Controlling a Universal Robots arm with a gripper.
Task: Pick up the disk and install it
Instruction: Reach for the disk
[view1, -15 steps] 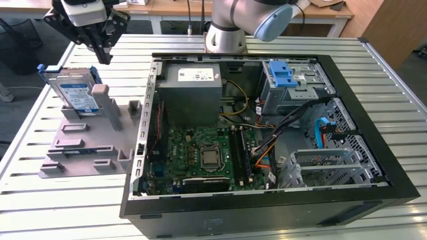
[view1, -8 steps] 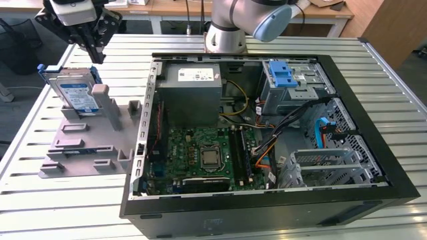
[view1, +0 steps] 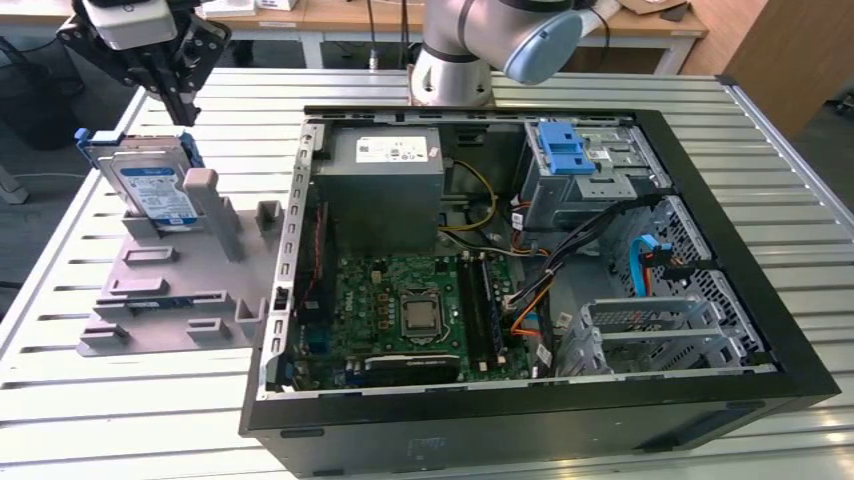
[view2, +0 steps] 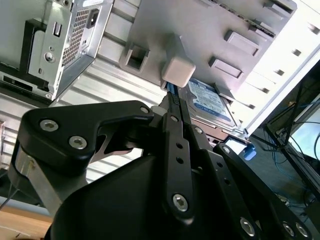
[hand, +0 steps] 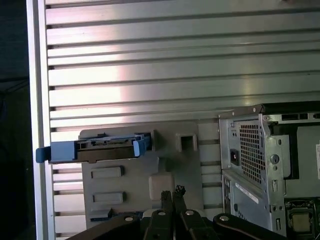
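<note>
Table (view1: 134, 400) slatted metal; disk (view1: 150, 188) upright in grey holder (view1: 167, 290); wooden desk (view1: 354, 14) behind

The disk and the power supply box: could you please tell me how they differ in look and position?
The disk is thin, framed in blue plastic, and stands on edge in the grey holder outside the computer case; the power supply box is bulkier, plain grey, and sits inside the case. Both carry a label.
</note>
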